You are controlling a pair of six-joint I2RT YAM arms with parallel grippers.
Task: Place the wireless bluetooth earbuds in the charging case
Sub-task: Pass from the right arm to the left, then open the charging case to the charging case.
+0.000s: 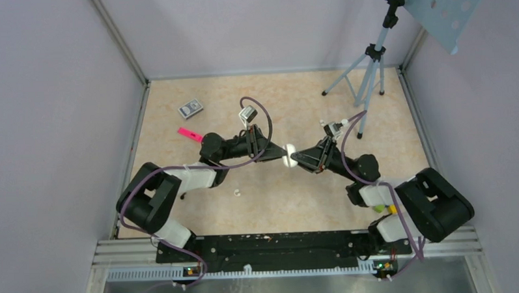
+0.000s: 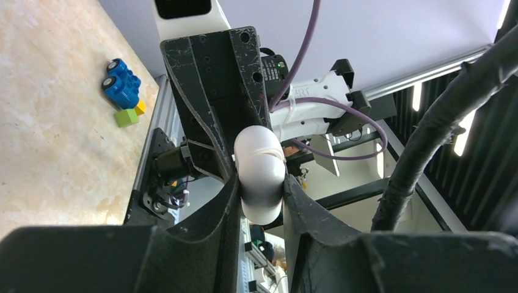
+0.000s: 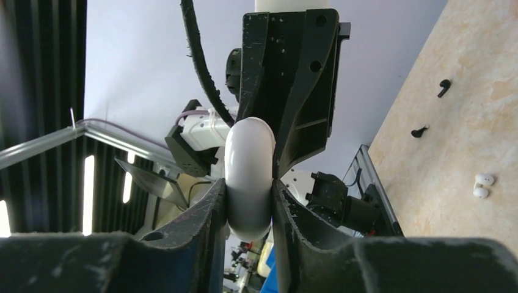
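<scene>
My left gripper (image 1: 282,151) and right gripper (image 1: 298,157) meet tip to tip above the middle of the table. Both are shut on one white pill-shaped object (image 1: 288,154), held in the air. In the left wrist view, the left gripper (image 2: 261,186) clamps its lower half, and a thin seam crosses the object (image 2: 259,155). In the right wrist view, the right gripper (image 3: 249,195) clamps the same object (image 3: 249,159). Two tiny white earbuds (image 3: 481,185) lie together on the table, seen as a white speck (image 1: 236,191) from the top. No black charging case is in view.
A pink strip (image 1: 190,134) and a small grey box (image 1: 190,108) lie at the back left. A tripod (image 1: 366,77) stands at the back right. A blue toy block (image 2: 122,82) and a green cube (image 2: 126,117) sit by the right arm's base. Two small black bits (image 3: 444,87) lie on the table.
</scene>
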